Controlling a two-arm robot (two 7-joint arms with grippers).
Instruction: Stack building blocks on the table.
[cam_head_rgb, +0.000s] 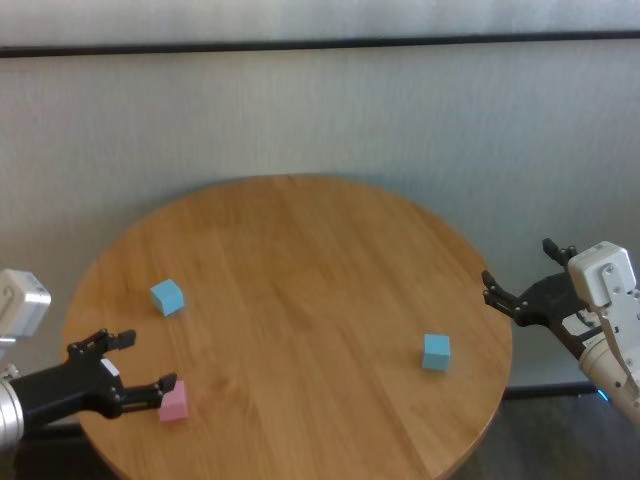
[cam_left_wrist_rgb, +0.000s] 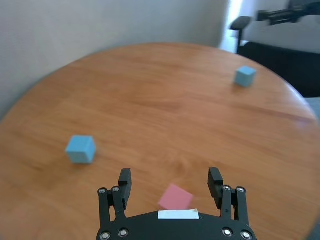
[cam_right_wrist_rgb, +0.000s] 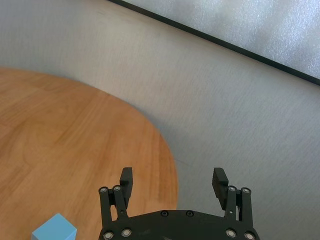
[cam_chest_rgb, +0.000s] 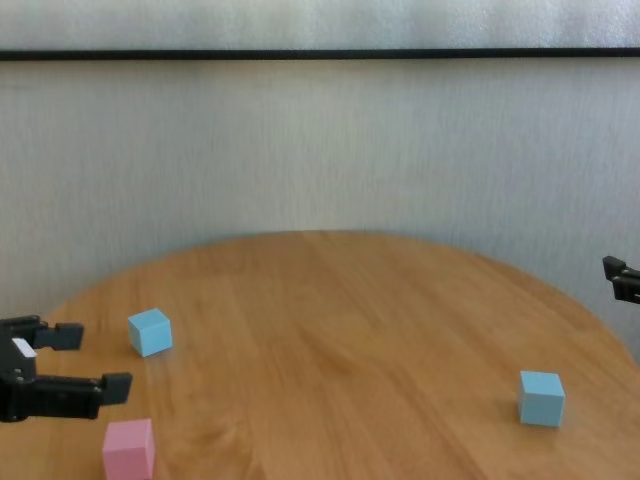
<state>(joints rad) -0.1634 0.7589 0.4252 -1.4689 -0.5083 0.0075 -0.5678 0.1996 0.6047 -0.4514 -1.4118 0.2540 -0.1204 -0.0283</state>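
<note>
The pink block (cam_head_rgb: 174, 402) lies near the front left edge of the round wooden table (cam_head_rgb: 300, 250). My left gripper (cam_head_rgb: 150, 362) is open, low over the table edge, with the pink block (cam_left_wrist_rgb: 176, 197) within the span of its fingers in the left wrist view and not held. One light blue block (cam_head_rgb: 167, 296) lies a little farther in on the left; the other light blue block (cam_head_rgb: 435, 351) lies at the right. My right gripper (cam_head_rgb: 520, 270) is open and empty, off the table's right edge.
A pale wall runs behind the table. In the left wrist view a dark chair (cam_left_wrist_rgb: 240, 25) stands beyond the far rim. The table's middle holds nothing between the two blue blocks.
</note>
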